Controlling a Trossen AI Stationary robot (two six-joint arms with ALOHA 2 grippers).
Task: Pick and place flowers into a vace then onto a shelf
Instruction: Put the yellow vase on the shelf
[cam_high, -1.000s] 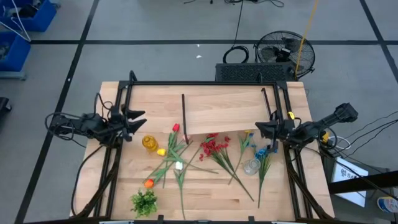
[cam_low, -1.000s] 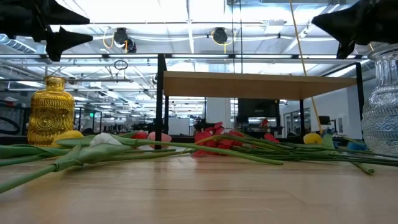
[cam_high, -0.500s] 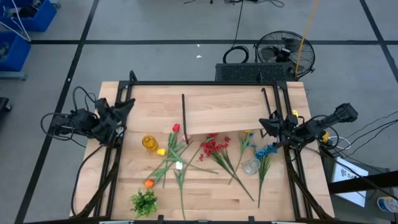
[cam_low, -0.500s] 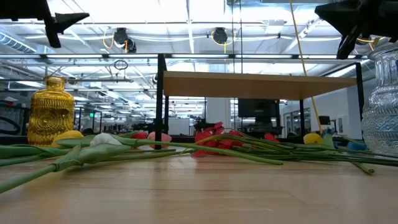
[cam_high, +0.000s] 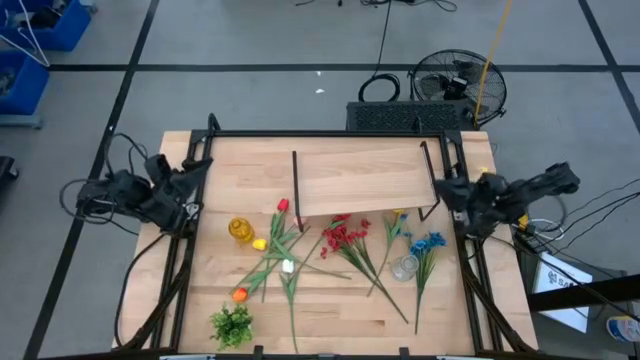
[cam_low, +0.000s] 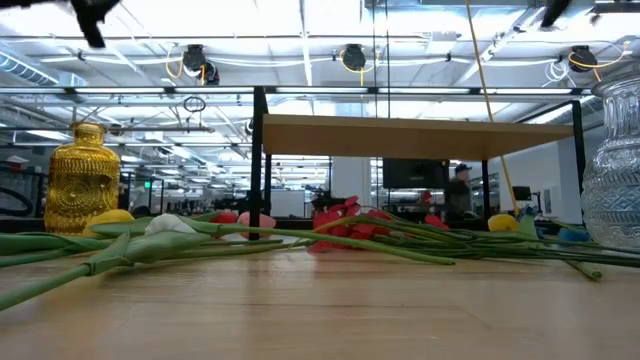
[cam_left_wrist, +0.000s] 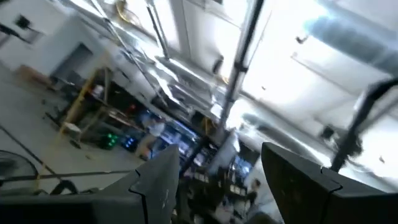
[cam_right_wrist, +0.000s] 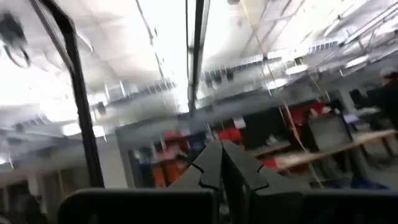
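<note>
Several flowers lie flat on the table: a red tulip (cam_high: 282, 205), a yellow one (cam_high: 260, 243), a white one (cam_high: 288, 266), an orange one (cam_high: 240, 293), a red berry spray (cam_high: 340, 233) and blue blossoms (cam_high: 428, 242). A gold vase (cam_high: 239, 230) and a clear glass vase (cam_high: 404, 267) stand among them. The shelf (cam_high: 360, 180) stands at the far middle on black legs. My left gripper (cam_high: 198, 166) is open and empty, raised at the table's left edge. My right gripper (cam_high: 444, 190) is shut and empty, raised at the right edge.
A short green leafy clump (cam_high: 231, 325) lies at the near left. Black frame rails (cam_high: 178, 270) run along both table sides. In the low view the gold vase (cam_low: 83, 178) stands left, the glass vase (cam_low: 612, 170) right and the shelf (cam_low: 410, 135) between them.
Both grippers have drawn back from the flowers toward their own table edges and tipped upward, rising almost out of the low view. The left one has swung from pointing across the table to pointing toward the far edge. The flowers and vases have stayed where they were.
</note>
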